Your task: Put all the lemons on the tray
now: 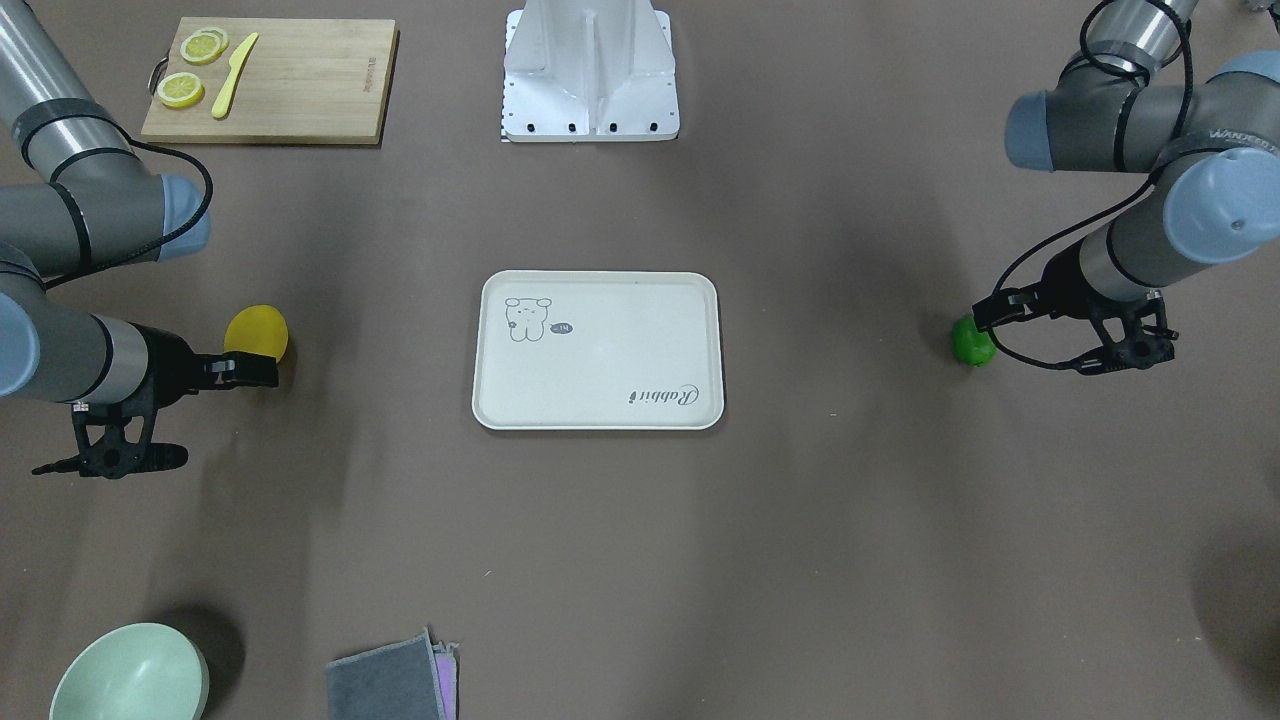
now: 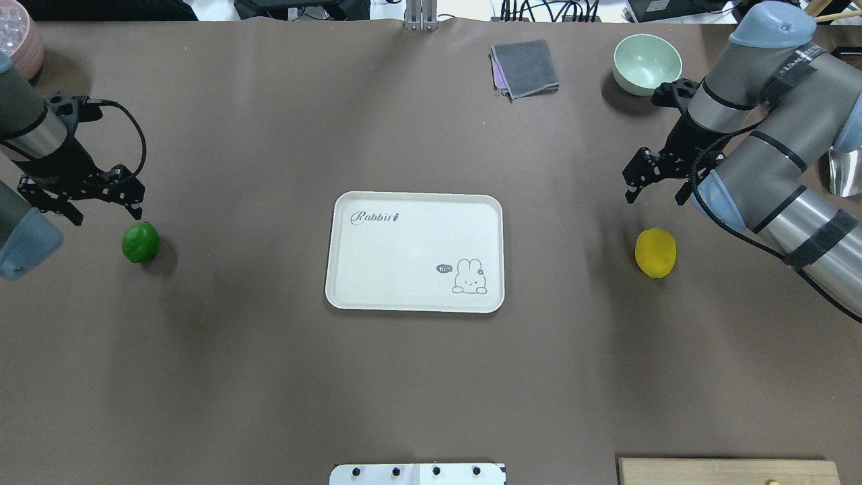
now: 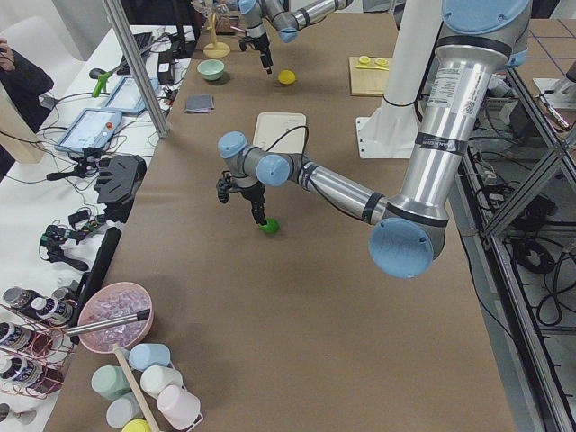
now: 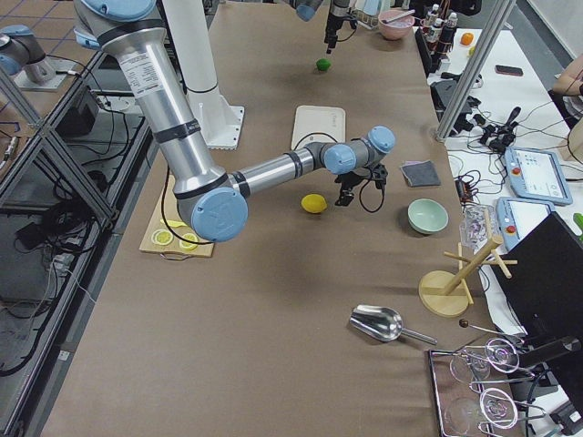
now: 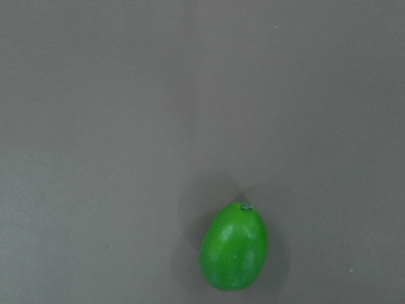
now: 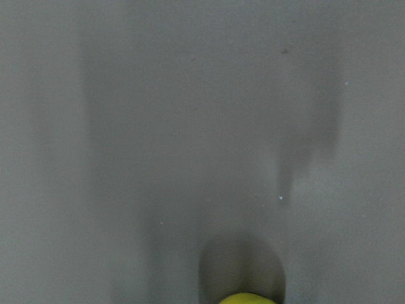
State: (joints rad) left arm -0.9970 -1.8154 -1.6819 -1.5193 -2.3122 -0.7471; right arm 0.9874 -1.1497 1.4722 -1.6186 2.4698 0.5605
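On the table (image 2: pixel 269 377), yellow lemon (image 2: pixel 655 252) lies lengthwise toward robot; left end effector (image 2: pixel 108 215) and right end effector (image 2: pixel 653 199) spread empty.

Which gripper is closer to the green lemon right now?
Left. The left gripper hangs open close beside the green lemon; the right gripper is on the far side of the tray, by the yellow lemon.

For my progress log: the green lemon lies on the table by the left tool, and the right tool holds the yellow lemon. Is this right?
No: the right tool is open and empty; the yellow lemon lies on the table near it, as the overhead view shows. The green lemon does lie by the left tool.
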